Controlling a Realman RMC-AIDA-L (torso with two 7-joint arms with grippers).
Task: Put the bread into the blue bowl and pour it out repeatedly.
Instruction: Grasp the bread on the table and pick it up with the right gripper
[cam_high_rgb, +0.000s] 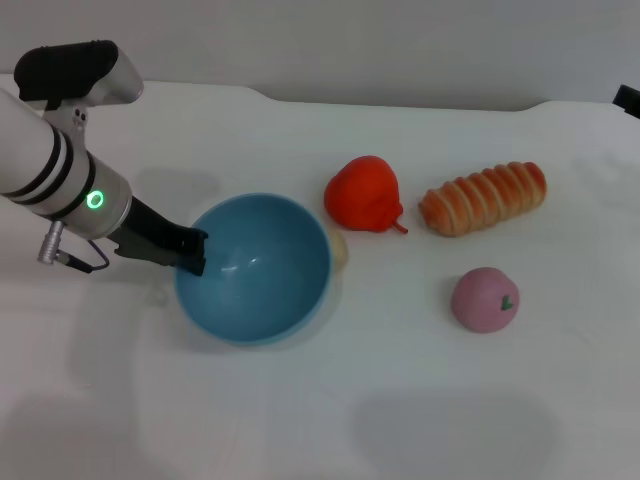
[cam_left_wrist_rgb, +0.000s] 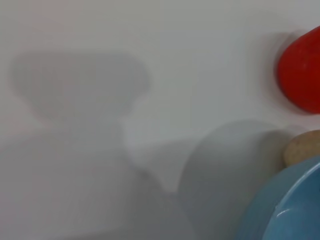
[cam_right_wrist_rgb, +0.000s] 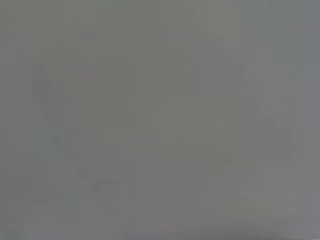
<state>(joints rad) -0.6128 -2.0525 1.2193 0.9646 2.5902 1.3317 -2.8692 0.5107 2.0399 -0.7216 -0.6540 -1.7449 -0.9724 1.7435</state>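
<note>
Head view shows the long golden-orange ridged toy bread (cam_high_rgb: 484, 198) lying on the white bench (cam_high_rgb: 300, 400), well apart from the tilted, empty, glossy light-blue plastic bowl (cam_high_rgb: 255, 268) whose rim my left end effector (cam_high_rgb: 193, 252) pinches, so I should level the bowl gently first.

White counter (cam_high_rgb: 300, 420) carries: blue bowl (cam_high_rgb: 255, 268); small beige ball (cam_high_rgb: 338, 248) touching bowl's rim; red toy fruit (cam_high_rgb: 364, 193) just beside; bread (cam_high_rgb: 484, 197); pink round fruit (cam_high_rgb: 484, 299) near bread.
</note>
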